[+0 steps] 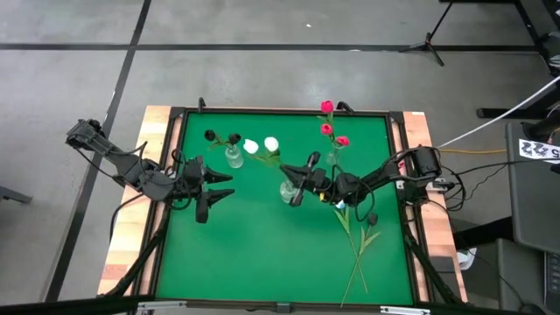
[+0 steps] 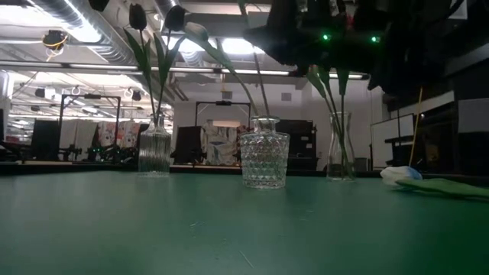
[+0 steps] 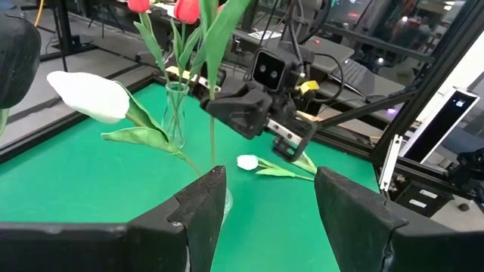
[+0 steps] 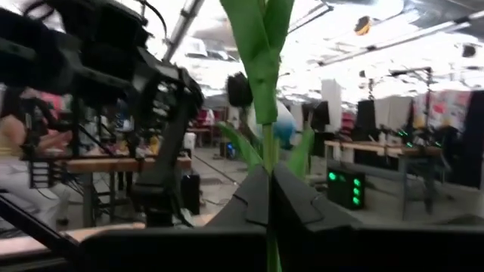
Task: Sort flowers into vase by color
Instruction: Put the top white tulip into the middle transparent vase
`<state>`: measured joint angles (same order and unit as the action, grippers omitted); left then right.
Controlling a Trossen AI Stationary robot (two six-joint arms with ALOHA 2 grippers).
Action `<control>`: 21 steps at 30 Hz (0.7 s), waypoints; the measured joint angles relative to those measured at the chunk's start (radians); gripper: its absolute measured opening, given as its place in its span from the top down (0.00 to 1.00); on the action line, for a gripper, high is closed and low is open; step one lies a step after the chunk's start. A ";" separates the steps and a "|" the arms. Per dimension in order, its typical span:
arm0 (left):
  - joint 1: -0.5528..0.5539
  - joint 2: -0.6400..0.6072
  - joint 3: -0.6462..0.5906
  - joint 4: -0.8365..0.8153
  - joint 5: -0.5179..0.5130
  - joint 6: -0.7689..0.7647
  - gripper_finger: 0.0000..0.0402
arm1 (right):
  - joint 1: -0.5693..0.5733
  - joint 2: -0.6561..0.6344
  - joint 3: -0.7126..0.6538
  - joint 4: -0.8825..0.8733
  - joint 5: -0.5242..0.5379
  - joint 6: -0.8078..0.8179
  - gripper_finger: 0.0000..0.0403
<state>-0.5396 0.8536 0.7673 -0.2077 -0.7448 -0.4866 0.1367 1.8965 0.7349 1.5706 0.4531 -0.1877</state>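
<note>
Green felt covers your surface (image 1: 262,254), framed in wood, with a workshop floor around it. Your right gripper (image 1: 302,182) has its fingers pressed together on a green stem (image 4: 265,113), and in the right wrist view that stem rises straight up from between them; it hangs over the middle cut-glass vase (image 2: 264,160), which already holds a white tulip (image 1: 261,145), so I judge you are lowering another white one in with its own colour, though I cannot make out the head of the held flower. Holding it just below the leaves keeps the stalk upright for the narrow mouth. Your left gripper (image 1: 220,185) waits just left of that vase with its fingers (image 3: 203,208) spread and empty, probably kept clear so the arms don't meet. Farther out, the left vase (image 1: 234,157) holds the near-black tulips (image 1: 222,137) and the far right vase (image 2: 339,145) holds the red tulips (image 1: 332,128), so each colour has its own vase. Near the right edge, loose flowers (image 1: 359,241) lie flat on the felt, one white head (image 3: 247,162) showing, not yet sorted.
</note>
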 joint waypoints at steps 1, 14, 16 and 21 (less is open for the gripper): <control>0.000 0.000 0.000 0.000 0.000 0.000 0.50 | 0.000 0.000 -0.008 0.000 0.010 0.005 1.00; 0.036 0.000 0.000 0.000 0.000 0.003 0.50 | 0.000 0.000 -0.054 0.000 0.014 0.038 1.00; 0.043 0.000 0.000 0.001 0.000 0.003 0.50 | 0.000 0.008 -0.057 0.003 0.007 0.049 1.00; 0.053 0.000 0.000 0.001 0.000 0.002 0.50 | 0.000 0.060 -0.057 0.002 0.000 0.115 1.00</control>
<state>-0.4863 0.8536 0.7673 -0.2066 -0.7445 -0.4847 0.1371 1.9564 0.6777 1.5729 0.4535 -0.0732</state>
